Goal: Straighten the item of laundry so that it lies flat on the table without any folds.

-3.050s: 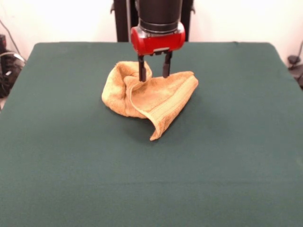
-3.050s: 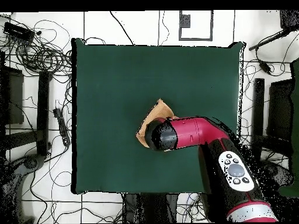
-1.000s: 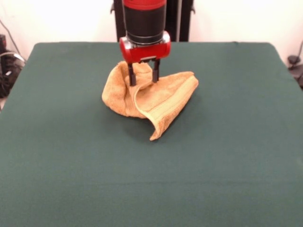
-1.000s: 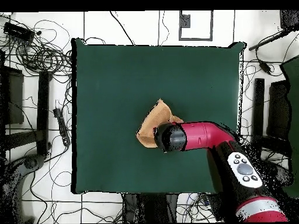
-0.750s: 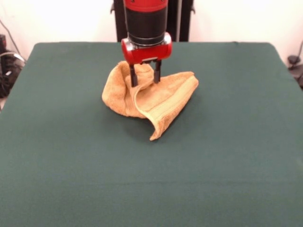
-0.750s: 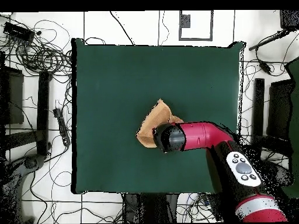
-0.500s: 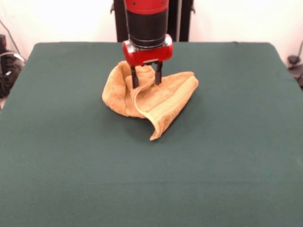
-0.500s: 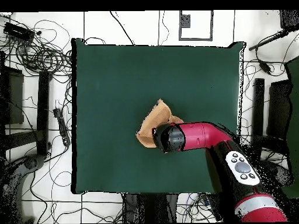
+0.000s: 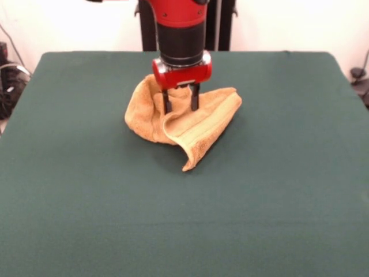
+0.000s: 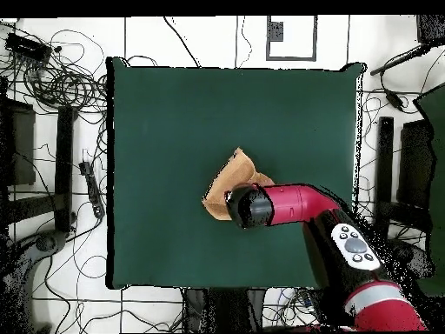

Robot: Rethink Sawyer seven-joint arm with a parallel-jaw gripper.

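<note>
The item of laundry [image 9: 196, 124] is a golden-orange towel, crumpled in a folded heap a little beyond the middle of the dark green table [image 9: 184, 219]. One ribbed band runs along a raised fold, and a corner points toward the near side. My gripper [image 9: 180, 107] hangs straight down over the heap's upper middle, open, with both black fingers [image 9: 166, 103] pressed into the cloth and a ridge of towel between them. From overhead, the arm's round head covers the towel's lower-right part, leaving its left and upper parts visible; the table [image 10: 174, 113] spreads around it.
Cables and black stands [image 10: 65, 165] lie on the floor off both sides of the table in the overhead view. The table's far edge [image 9: 184, 53] sits just behind the arm.
The gripper has crept slightly toward the near side and lower onto the towel, staying open. The towel's shape has not visibly changed.
</note>
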